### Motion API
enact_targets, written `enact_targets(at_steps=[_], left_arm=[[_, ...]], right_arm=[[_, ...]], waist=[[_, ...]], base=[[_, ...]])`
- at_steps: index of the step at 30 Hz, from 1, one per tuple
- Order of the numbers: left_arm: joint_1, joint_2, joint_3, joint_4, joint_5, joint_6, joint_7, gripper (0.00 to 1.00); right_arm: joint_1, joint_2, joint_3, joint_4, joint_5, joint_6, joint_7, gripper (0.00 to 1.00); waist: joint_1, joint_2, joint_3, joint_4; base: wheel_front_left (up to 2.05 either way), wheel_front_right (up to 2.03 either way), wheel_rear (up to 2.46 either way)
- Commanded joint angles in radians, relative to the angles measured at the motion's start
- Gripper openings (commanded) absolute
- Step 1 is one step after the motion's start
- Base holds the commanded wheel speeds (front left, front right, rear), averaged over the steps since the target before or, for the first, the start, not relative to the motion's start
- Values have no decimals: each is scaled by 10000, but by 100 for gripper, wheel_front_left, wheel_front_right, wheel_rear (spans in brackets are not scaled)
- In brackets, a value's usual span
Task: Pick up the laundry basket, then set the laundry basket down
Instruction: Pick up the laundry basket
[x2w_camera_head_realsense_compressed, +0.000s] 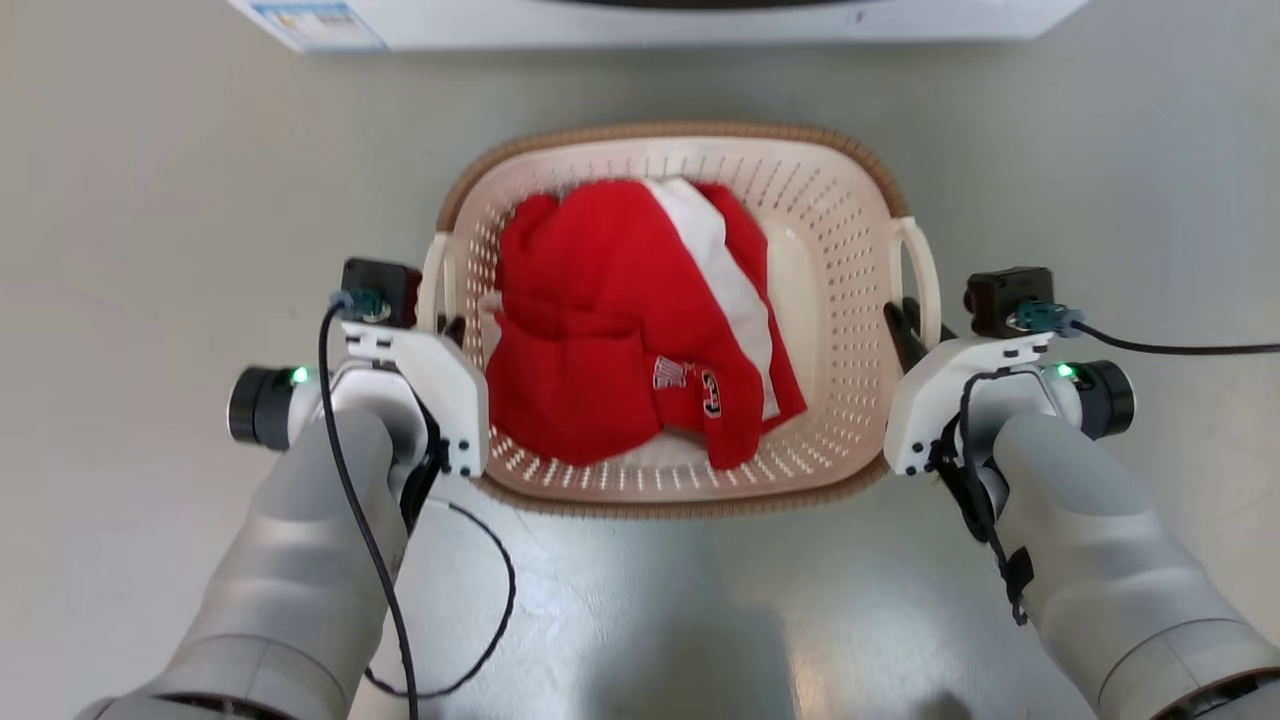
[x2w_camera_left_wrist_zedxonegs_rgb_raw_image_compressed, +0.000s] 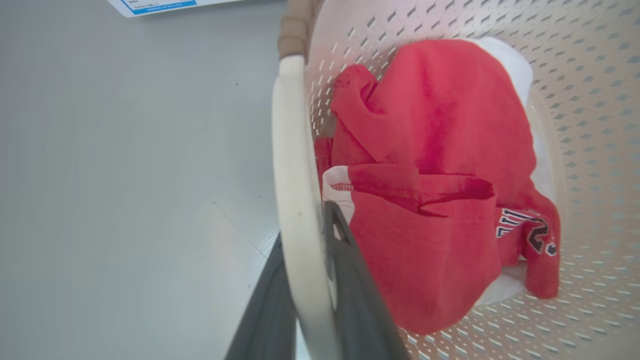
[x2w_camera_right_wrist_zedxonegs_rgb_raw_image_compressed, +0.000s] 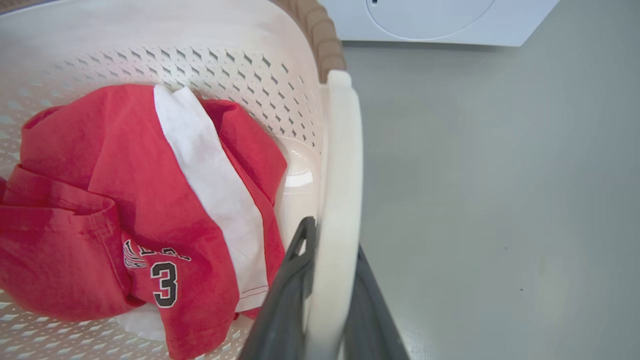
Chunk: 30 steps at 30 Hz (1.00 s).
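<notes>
The laundry basket (x2w_camera_head_realsense_compressed: 840, 250), cream and perforated with a brown woven rim, is centred in the head view over the grey floor. It holds a red and white garment (x2w_camera_head_realsense_compressed: 600, 320). My left gripper (x2w_camera_head_realsense_compressed: 448, 328) is shut on the basket's left loop handle (x2w_camera_left_wrist_zedxonegs_rgb_raw_image_compressed: 295, 165), with one dark finger (x2w_camera_left_wrist_zedxonegs_rgb_raw_image_compressed: 350, 280) inside the loop and the other outside. On the other side, the right loop handle (x2w_camera_right_wrist_zedxonegs_rgb_raw_image_compressed: 340, 175) is pinched the same way by my right gripper (x2w_camera_right_wrist_zedxonegs_rgb_raw_image_compressed: 334, 235), also seen at the basket's right side (x2w_camera_head_realsense_compressed: 905, 325). Whether the basket rests on the floor I cannot tell.
A big white washing machine (x2w_camera_head_realsense_compressed: 640, 25) stands just beyond the basket, its front also in the right wrist view (x2w_camera_right_wrist_zedxonegs_rgb_raw_image_compressed: 440, 20). Bare grey floor (x2w_camera_head_realsense_compressed: 150, 200) spreads to both sides and in front of me. A black cable (x2w_camera_head_realsense_compressed: 480, 620) loops under my left forearm.
</notes>
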Motion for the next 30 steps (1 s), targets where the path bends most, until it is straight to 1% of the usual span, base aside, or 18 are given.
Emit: enact_targets(at_steps=[1, 8, 14, 20, 26, 30], left_arm=[[331, 336, 90, -95, -52, -96, 27, 0], [1181, 391, -76, -91, -201, -187, 625, 0], [1825, 500, -307, -90, -286, -245, 965, 0], [2562, 605, -755, -89, -394, -269, 1303, 0], [3272, 568, -1347, -340, -910, -272, 1638, 0], [3583, 821, -1868, -719, -1388, -273, 1964, 0]], right_arm=[[453, 114, 329, 4, 30, 73, 86, 0], [1005, 114, 1162, -101, 438, 73, 959, 0], [1856, 114, 2010, -583, 1176, 73, 1687, 0], [2509, 114, 2815, -1022, 1916, 73, 2390, 0], [2875, 114, 3489, -1274, 2521, 73, 2944, 0], [2969, 114, 3844, -1343, 2955, 73, 3193, 0]], waist=[[0, 0, -680, 15], [0, 0, -2344, -105], [0, 0, -3718, -304], [0, 0, -4882, -666], [0, 0, -5736, -852], [0, 0, -6137, -887]], base=[[0, 0, 0], [0, 0, 0], [0, 0, 0], [0, 0, 0], [0, 0, 0], [0, 0, 0]])
